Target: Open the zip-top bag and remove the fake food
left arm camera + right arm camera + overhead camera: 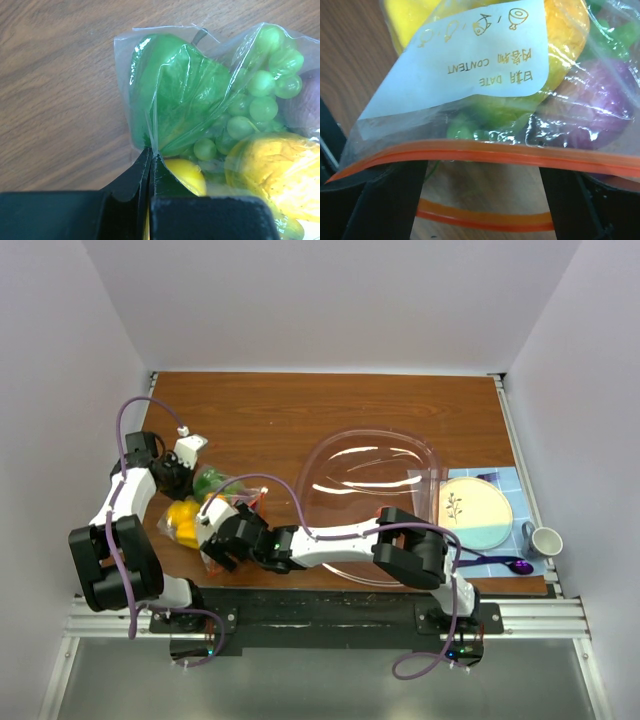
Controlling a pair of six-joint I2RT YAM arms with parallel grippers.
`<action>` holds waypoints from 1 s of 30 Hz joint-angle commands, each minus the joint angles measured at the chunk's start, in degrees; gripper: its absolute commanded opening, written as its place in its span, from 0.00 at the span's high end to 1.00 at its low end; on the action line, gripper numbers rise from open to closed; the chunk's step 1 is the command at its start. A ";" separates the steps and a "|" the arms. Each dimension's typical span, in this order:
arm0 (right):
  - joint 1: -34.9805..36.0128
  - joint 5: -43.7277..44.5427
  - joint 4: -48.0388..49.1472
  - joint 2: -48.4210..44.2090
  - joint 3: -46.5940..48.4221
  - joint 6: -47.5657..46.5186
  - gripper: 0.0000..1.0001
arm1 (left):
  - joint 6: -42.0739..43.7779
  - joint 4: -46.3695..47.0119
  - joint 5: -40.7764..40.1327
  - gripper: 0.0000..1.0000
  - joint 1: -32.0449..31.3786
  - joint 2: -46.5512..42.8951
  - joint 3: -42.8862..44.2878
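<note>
Zip-top bag [203, 502] lies at the near left of the desk [300, 410], left of a clear bowl [335, 445], between the left gripper [192, 483] and the right gripper [215, 535].

In the left wrist view, the left gripper is closed, pinching the bag's corner beside a green pepper [170, 95] and grapes [260, 95].

In the right wrist view, the right gripper is spread wide. The orange zip strip [495, 152] lies across its fingers [385, 200], and a white label [470, 60] covers yellow fake food [415, 15].

Clear zip-top bag [470, 70] with orange strip [520, 152] holds green, yellow, purple fake food [175, 95].
</note>
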 commanded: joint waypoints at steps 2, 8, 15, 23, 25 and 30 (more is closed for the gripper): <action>-0.13 6.80 5.46 -0.67 3.89 -1.19 0.01 | 1.09 -2.25 1.87 1.00 0.43 -1.27 1.18; -0.31 8.13 8.45 0.56 6.96 -3.57 0.01 | 2.05 -3.39 2.40 1.00 0.43 -1.89 1.01; -0.75 7.07 4.51 6.00 13.81 -1.64 0.01 | 3.20 -5.32 3.98 1.00 0.17 -2.24 1.27; -1.71 5.66 1.86 6.80 11.98 0.91 0.14 | 3.20 -5.42 4.24 1.00 -0.10 -1.98 1.27; -1.71 5.31 1.34 6.54 11.19 1.44 0.20 | 3.11 -5.24 4.16 1.00 -0.10 -1.71 1.09; -1.71 4.61 4.23 4.08 7.07 1.44 0.60 | 2.76 -4.54 3.54 1.00 -0.18 -1.54 0.92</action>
